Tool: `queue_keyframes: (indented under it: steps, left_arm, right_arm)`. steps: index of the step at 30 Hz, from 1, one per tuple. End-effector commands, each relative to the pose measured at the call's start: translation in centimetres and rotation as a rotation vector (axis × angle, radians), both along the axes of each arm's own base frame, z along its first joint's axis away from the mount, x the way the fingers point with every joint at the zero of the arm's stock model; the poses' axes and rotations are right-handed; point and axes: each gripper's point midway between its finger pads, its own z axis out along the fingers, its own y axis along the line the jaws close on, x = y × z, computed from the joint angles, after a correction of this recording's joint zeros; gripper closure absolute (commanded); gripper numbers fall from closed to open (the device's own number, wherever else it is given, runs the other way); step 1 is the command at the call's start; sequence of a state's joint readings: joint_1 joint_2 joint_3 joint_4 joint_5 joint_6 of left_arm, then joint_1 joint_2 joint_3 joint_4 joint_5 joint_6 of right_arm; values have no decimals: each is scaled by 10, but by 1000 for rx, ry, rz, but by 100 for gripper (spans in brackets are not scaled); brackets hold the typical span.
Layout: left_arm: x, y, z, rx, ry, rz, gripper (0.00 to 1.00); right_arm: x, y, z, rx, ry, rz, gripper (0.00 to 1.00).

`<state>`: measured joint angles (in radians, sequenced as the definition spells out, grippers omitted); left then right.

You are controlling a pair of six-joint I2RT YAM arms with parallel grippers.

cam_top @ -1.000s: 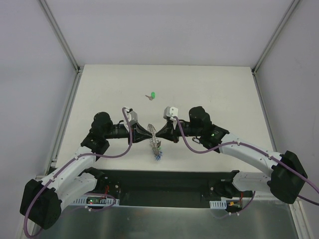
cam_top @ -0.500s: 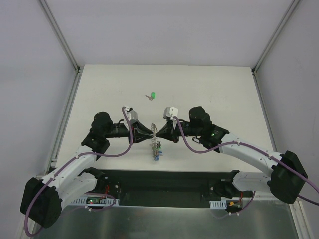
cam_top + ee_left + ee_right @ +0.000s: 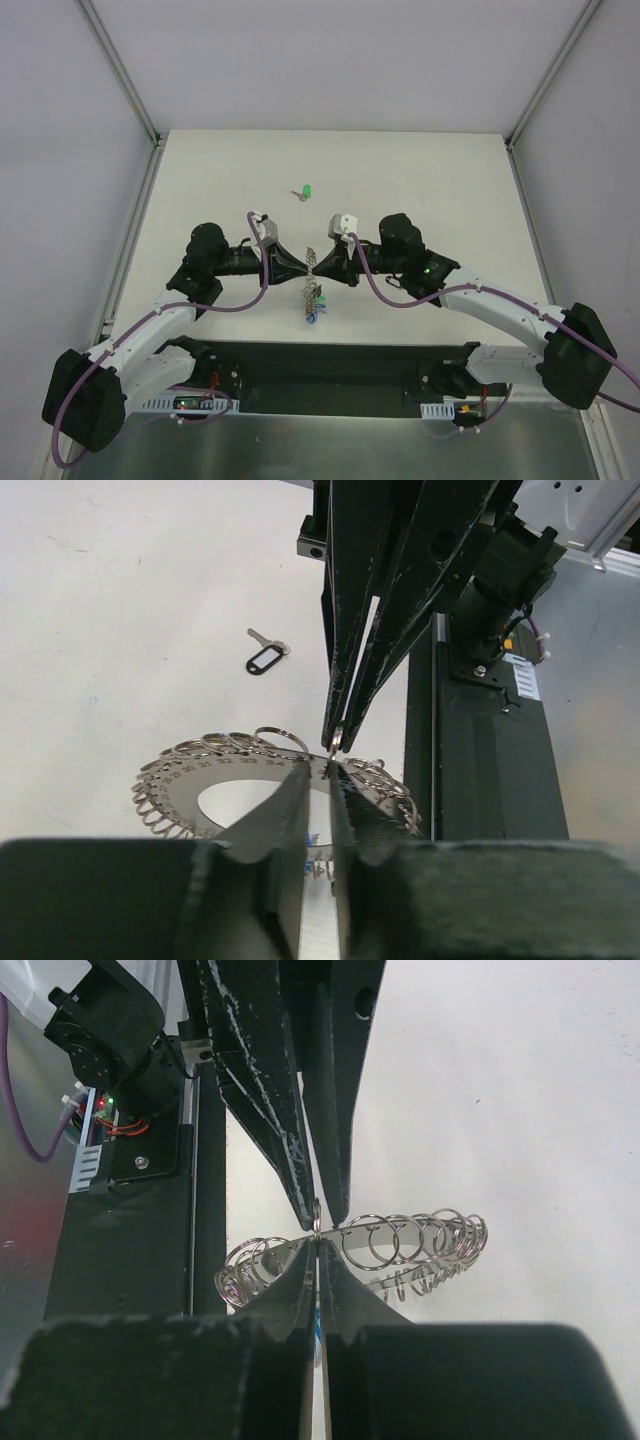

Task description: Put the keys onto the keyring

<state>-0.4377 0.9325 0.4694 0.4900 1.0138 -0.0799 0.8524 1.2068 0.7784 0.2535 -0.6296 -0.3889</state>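
The keyring (image 3: 311,272), a flat grey metal ring with wire loops round its rim, hangs edge-on above the table between my two grippers. My left gripper (image 3: 297,268) is slightly open at its rim; the left wrist view shows the plate (image 3: 180,785) running out from my jaws (image 3: 318,770). My right gripper (image 3: 324,268) is shut on the rim from the other side (image 3: 317,1243), pinching a small wire loop (image 3: 338,742). Blue keys (image 3: 315,316) dangle from the ring. A green key (image 3: 306,190) lies on the table behind. A black key (image 3: 264,660) lies on the table, visible in the top view beside my right arm.
The white table (image 3: 430,180) is walled left and right by grey frame rails (image 3: 130,250). A black base plate (image 3: 330,365) with electronics runs along the near edge below the ring.
My left gripper has moved slightly right, closer to the right gripper. The keyring between them has turned more edge-on. The green key has not moved.
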Motion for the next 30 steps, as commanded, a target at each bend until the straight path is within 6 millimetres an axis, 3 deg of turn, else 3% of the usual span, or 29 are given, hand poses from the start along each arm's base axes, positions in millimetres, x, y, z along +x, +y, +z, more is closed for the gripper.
queue_keyframes:
  steps: [1, 2, 7, 9, 10, 11, 13, 22, 27, 30]
  left_arm:
    - [-3, -3, 24, -46, -75, -40, 95]
    - [-3, -3, 25, -47, -78, -40, 99]
    - [-5, 0, 28, -24, -82, -29, 100]
    - [-4, 3, 30, 3, -80, -9, 100]
    - [-2, 4, 38, 18, -147, -6, 100]
    - [-3, 8, 28, 66, -96, 10, 100]
    - [-2, 11, 36, 92, -155, 17, 100]
    - [-4, 27, 24, 295, -181, 3, 100]
    - [-9, 24, 15, 344, -175, -58, 100]
    - [-12, 22, 11, 345, -172, -86, 100]
  right_arm:
    - [-3, 4, 33, 102, -75, 37, 99]
    - [-3, 4, 31, 99, -70, 35, 99]
    - [-1, 1, 27, 89, -64, 12, 95]
    - [1, -2, 25, 73, -64, -12, 88]
    - [3, -4, 23, 66, -64, -26, 78]
    - [3, -7, 23, 60, -65, -39, 74]
    - [8, -12, 23, 48, -69, -75, 64]
    - [22, -37, 19, 12, -80, -245, 37]
    - [14, -32, 15, 2, -75, -181, 33]
    - [11, -23, 14, 16, -74, -129, 37]
